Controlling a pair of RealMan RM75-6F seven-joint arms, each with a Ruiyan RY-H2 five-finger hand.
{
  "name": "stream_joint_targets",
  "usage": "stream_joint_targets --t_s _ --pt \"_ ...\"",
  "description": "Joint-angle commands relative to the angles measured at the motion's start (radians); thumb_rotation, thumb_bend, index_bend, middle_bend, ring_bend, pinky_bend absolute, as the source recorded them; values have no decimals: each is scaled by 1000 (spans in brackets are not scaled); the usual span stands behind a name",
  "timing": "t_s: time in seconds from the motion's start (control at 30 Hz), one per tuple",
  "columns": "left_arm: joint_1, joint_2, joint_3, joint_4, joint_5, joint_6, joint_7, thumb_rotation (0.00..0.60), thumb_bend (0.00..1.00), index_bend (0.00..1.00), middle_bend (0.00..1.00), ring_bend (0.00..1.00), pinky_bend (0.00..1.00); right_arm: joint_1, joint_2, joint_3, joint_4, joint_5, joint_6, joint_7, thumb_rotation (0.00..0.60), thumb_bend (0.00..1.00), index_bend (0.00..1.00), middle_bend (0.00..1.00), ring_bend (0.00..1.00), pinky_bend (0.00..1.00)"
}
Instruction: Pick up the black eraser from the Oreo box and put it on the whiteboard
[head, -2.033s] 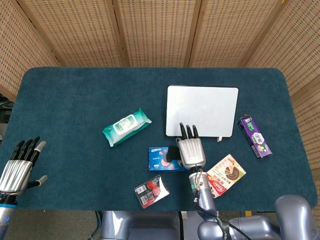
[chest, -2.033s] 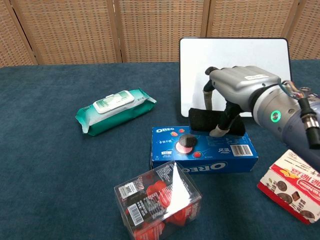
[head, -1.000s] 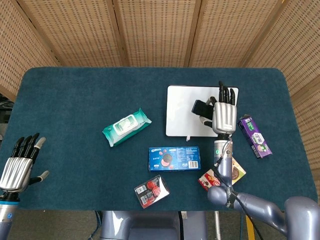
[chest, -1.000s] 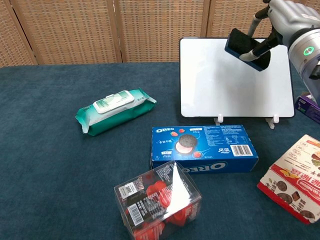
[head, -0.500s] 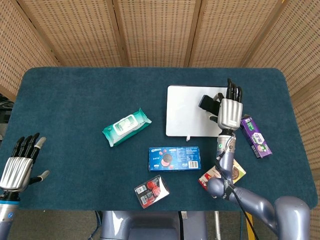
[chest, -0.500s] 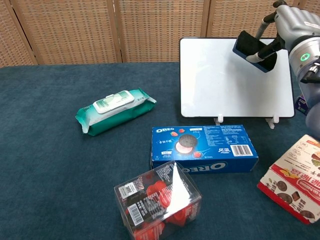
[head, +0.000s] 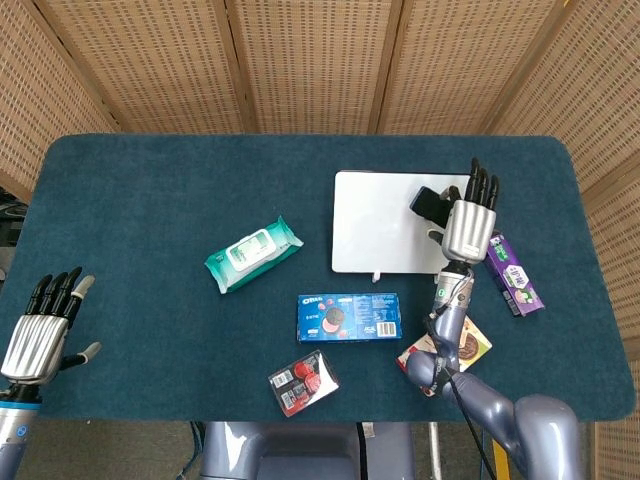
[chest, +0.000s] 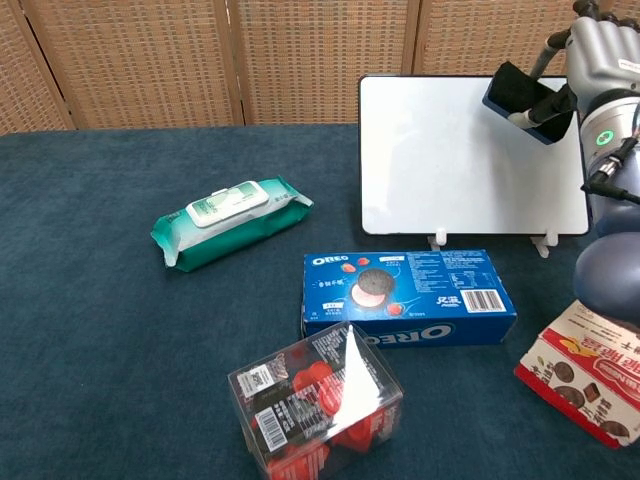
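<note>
At the far left edge of the table, the left hand hangs in the air with its fingers spread apart and nothing in it. Further right lies a green pack of wet wipes, and nearer the robot sits a clear box of red sweets. The Oreo box lies flat beside it with nothing on its top face. Behind it lies the whiteboard, its far end raised. Over the board's upper right corner the right hand holds the black eraser, pinched between thumb and fingers; whether the eraser touches the board is hard to judge from either view. A red snack box lies at the near right, and a purple carton just right of the board.
</note>
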Motion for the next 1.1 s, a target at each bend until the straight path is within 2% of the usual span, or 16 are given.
stream_joint_targets --t_s 0.03,0.33,0.8,1.1 --pt "0 0 1 -1 -1 -2 -1 600 160 0 0 0 0 4 -16 -1 29 -7 -6 11 600 208 562 0 0 0" --pt "-1 -1 2 -1 1 -3 2 600 160 0 0 0 0 15 -59 -6 125 -20 -29 24 600 208 562 0 0 0" --pt "-5 -4 10 -4 5 -15 4 600 160 0 0 0 0 52 -141 18 290 -17 -103 72 600 208 562 0 0 0" --pt "-7 -3 11 -5 -1 -23 6 600 161 0 0 0 0 70 -166 33 348 -17 -129 105 600 208 562 0 0 0"
